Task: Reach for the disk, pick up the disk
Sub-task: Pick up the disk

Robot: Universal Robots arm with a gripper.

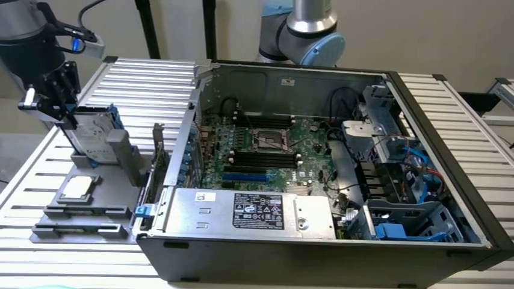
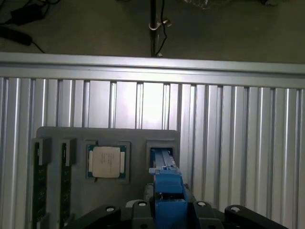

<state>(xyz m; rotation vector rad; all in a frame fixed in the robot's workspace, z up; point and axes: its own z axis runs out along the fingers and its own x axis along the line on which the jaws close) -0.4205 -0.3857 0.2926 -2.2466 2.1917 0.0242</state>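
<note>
The open computer case [image 1: 321, 259] is the largest thing on the slatted aluminium counter [image 1: 136, 84]. It lies well to the exterior view's right of the gripper [image 1: 66, 117], with its side off. Inside it are a green motherboard [image 1: 265, 144], a silver power supply [image 1: 249, 211] with a black label, and a blue drive cage [image 1: 401, 232] at the corner farthest from the gripper.

A grey holder tray [image 1: 120, 180] sits on the counter directly below the gripper, just beside the case's wall.

The disk [image 1: 90, 135] stands on edge in a slot of this tray, leaning a little. Its white label faces outward and a blue carrier frame runs along its edges. Its upper end is right at the gripper and its lower end is still down in the slot.

In the wrist view the blue frame of the disk [image 2: 167, 183] runs from the slot up between the gripper [image 2: 169, 212] fingers, which sit tight against it on both sides. The gripper is closed on the disk's top edge.

Lower on the tray, below and beside the gripper, a square silver CPU chip [image 1: 78, 187] lies flat in its own recess. Two memory sticks [image 1: 86, 211] lie in the tray's channels farthest from the gripper.
</note>
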